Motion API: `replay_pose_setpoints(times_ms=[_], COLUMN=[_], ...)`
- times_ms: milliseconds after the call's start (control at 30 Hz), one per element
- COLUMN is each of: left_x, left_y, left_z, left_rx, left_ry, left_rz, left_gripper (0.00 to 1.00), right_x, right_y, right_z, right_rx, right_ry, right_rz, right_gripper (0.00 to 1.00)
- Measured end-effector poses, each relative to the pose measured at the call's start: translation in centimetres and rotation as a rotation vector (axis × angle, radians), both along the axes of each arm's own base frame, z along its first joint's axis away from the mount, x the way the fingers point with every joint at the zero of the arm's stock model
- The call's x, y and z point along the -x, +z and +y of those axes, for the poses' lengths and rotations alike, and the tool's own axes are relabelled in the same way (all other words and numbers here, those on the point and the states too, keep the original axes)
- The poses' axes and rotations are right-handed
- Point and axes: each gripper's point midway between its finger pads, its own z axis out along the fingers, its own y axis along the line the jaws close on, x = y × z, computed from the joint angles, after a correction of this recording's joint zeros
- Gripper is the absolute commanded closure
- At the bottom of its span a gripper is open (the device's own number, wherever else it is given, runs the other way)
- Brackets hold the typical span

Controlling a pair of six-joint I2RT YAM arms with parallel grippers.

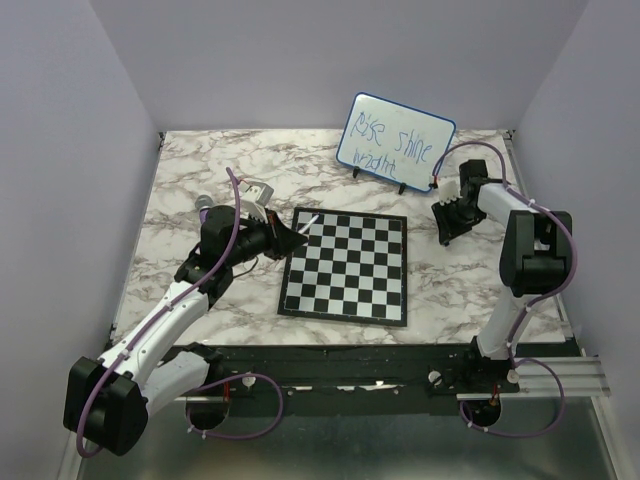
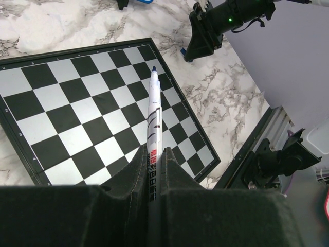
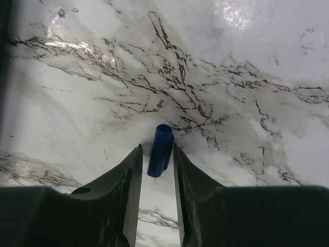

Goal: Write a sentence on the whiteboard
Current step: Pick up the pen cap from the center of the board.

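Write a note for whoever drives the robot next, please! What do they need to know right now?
Left end effector: shut on the uncapped marker, tip over the chessboard.
Right end effector: closing on the blue cap, pointing down at the table.
Whiteboard stands at the far edge; the sentence is written in two lines.
To do: probably cap the marker and set it down.
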Motion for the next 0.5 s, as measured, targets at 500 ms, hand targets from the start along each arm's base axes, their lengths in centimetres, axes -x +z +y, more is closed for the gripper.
replay_pose_setpoints(times_ms=[500], left_x=[0.15], left_y=[-0.02], left_z=[-0.32], left_rx=[0.01], left_ry=[-0.022], left_rz=[-0.004], left_gripper=[1.0], right_x=[0.09], right_y=[0.13], right_z=[-0.17], right_rx=[0.013], right_ry=[0.055], right_rz=[-0.024], right_gripper=[0.97])
